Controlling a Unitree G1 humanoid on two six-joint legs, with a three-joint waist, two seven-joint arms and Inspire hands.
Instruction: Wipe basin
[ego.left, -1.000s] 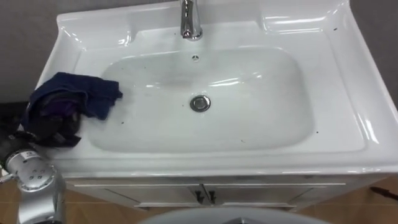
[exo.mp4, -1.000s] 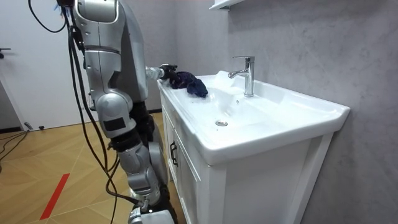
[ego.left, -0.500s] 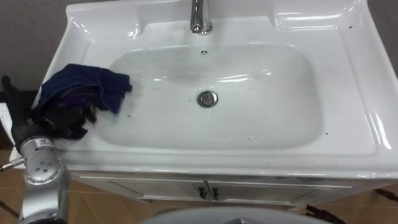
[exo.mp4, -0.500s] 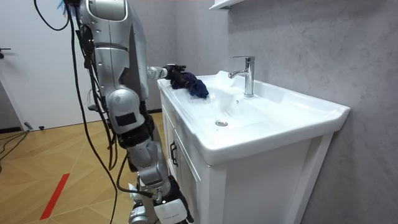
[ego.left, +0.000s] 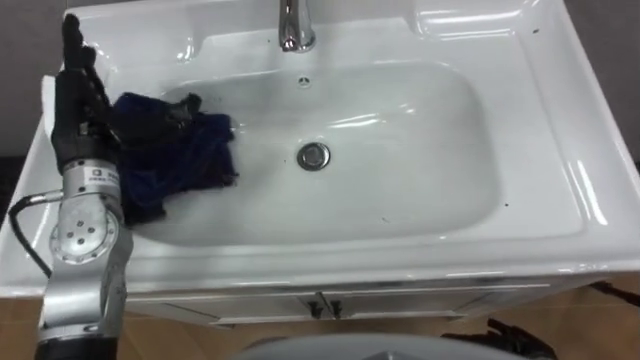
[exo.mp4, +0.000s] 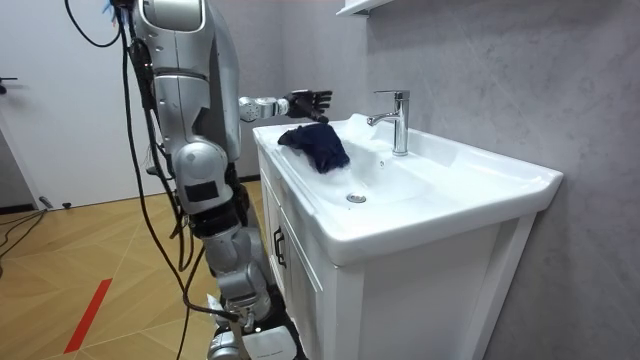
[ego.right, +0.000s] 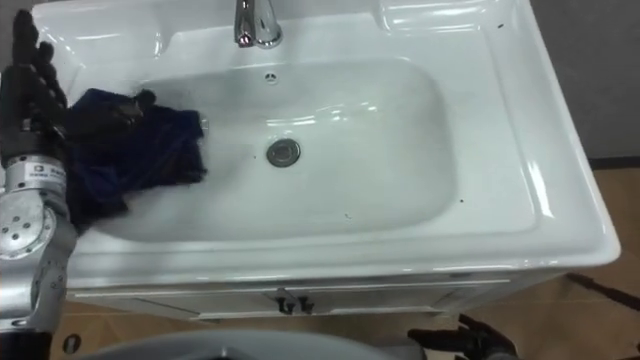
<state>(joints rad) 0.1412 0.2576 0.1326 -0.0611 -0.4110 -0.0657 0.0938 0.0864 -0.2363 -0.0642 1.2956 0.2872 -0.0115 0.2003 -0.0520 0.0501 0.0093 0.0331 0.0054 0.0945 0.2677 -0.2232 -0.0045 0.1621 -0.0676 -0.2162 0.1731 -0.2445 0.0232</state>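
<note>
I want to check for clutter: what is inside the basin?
A crumpled dark blue cloth lies on the basin's left slope, short of the bare drain. Small dark specks dot the white bottom. What the cloth covers is hidden.

A grey wall (exo.mp4: 500, 70) is seen behind a white cabinet (exo.mp4: 305, 300). Two small dark handles (ego.left: 318, 306) are fixed on its doors. The floor (exo.mp4: 60, 260) is made of wood, and a red line (exo.mp4: 88, 315) is marked on it. A white shelf (exo.mp4: 358, 7) is hung up high.
</note>
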